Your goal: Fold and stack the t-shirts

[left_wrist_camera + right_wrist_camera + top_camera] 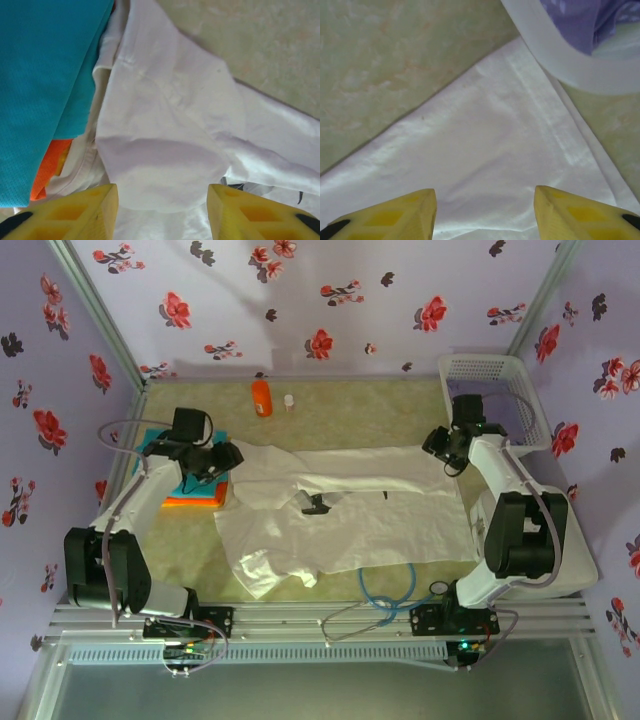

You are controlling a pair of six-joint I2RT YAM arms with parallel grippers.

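A large white t-shirt [340, 510] lies spread and wrinkled across the middle of the table, its top edge folded over. At the left a teal folded t-shirt [160, 443] rests on an orange one [195, 502]. My left gripper [222, 462] hovers over the white shirt's left sleeve, beside the stack. In the left wrist view its yellow fingers [90, 210] stand apart above white cloth [165, 165], with teal [45, 75] and orange [50, 165] cloth to the left. My right gripper [445, 452] is over the shirt's far right corner, fingers [570, 212] apart above white cloth [485, 150].
A white laundry basket [490, 380] stands at the back right, and its rim [560, 55] is close to my right gripper. An orange bottle [261, 397] and a small white bottle [289, 401] stand at the back. A blue cable [385, 590] loops near the front edge.
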